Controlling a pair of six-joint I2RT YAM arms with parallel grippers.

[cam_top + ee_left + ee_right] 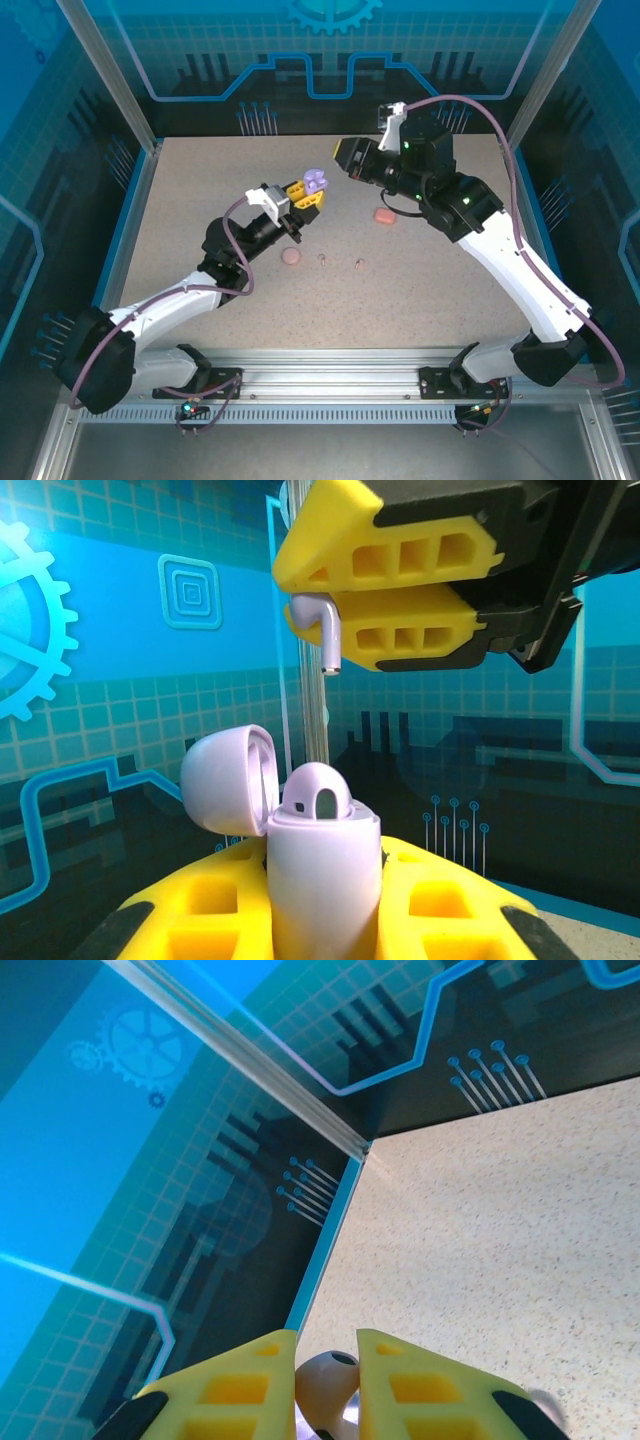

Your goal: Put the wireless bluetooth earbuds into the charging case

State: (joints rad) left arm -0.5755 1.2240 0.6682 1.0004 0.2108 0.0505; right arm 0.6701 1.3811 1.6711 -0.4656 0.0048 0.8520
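The left claw is clamped tight on the purple charging case and holds it upright above the worktop, a little left of the middle. In the left wrist view the lid stands hinged open to the left. One seated bud rests in the case, its rounded head poking above the rim.

The right claw reaches in from the far right. Its yellow fingers are nearly closed, pinching a purple earbud (stem pointing down, head tucked between the fingertips). That earbud hangs just above the mouth of the open case without touching it. The right wrist view shows its rounded head wedged between the two fingertips.

Down on the worktop, a coral case lies right of the middle, beneath the right arm. A pale pink case sits nearer, just on the near side of the left claw. Two loose buds lie side by side to the right of the pale pink case and nearer than the coral one; they are too small to tell their colour.
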